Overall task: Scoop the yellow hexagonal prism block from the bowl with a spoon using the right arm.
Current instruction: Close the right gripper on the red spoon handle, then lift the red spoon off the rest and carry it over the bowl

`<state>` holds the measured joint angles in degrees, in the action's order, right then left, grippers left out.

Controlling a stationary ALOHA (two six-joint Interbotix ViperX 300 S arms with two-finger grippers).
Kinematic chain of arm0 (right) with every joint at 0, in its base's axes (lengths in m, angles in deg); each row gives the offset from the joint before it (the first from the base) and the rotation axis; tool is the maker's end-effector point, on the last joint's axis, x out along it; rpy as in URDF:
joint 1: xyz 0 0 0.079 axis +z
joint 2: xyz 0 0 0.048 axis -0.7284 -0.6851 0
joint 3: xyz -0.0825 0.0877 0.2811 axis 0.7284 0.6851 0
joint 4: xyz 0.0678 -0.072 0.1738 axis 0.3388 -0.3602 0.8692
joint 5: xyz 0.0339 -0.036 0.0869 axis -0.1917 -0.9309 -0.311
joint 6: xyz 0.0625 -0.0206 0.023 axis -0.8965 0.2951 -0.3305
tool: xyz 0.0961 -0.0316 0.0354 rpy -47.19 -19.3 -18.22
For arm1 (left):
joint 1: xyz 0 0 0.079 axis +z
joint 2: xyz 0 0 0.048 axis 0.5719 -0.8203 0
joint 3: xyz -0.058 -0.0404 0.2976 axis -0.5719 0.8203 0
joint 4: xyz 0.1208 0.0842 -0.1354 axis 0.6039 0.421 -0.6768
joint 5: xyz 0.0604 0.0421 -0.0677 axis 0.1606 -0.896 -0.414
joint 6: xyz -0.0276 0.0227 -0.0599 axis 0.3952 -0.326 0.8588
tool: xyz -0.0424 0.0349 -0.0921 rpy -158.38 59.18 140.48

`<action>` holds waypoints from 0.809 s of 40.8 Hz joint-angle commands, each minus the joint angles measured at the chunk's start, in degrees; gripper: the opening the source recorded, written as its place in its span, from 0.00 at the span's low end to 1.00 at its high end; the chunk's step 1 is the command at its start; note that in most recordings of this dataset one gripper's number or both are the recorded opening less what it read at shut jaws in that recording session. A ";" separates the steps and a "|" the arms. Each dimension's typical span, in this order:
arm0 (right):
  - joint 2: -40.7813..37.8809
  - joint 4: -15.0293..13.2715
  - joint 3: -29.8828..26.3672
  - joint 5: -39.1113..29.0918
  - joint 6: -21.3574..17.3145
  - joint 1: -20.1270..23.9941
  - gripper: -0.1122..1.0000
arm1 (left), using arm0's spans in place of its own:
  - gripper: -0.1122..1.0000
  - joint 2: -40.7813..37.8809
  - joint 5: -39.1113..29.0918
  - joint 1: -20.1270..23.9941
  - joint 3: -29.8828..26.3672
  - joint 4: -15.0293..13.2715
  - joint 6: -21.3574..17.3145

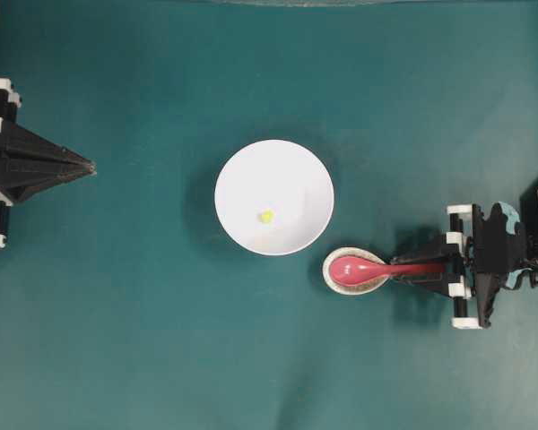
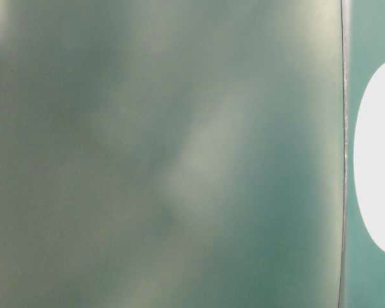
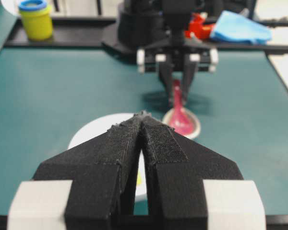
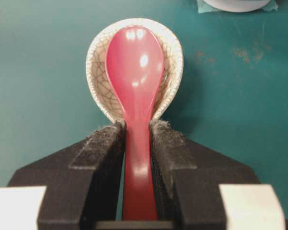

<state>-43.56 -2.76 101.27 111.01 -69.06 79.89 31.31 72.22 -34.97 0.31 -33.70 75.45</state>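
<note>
Right gripper [image 4: 137, 132] clamps the spoon [image 4: 135, 72] handle, scoop lying in the spoon rest [image 4: 175, 62]; left gripper [image 3: 142, 116] closed, empty.

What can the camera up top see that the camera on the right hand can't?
Only the overhead view shows the yellow hexagonal prism block lying inside the bowl, and the left gripper shut, far from everything. Only the right wrist view shows the crackled pattern of the spoon rest and the pads pressing the handle. Both show the spoon in its rest with the right gripper around its handle.
</note>
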 commanded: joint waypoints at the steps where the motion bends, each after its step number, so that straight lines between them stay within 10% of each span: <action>1: 0.62 0.09 -0.35 0.62 -0.09 0.00 0.33 | 0.10 -0.26 0.26 0.09 -1.58 0.09 -0.09; 33: 9.93 0.00 0.26 -4.13 0.53 -0.35 0.33 | 0.10 -0.26 -0.09 0.09 -1.67 0.09 -0.18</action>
<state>-36.88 -2.76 101.62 108.02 -68.71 79.89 31.39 71.69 -34.97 0.31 -33.70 75.36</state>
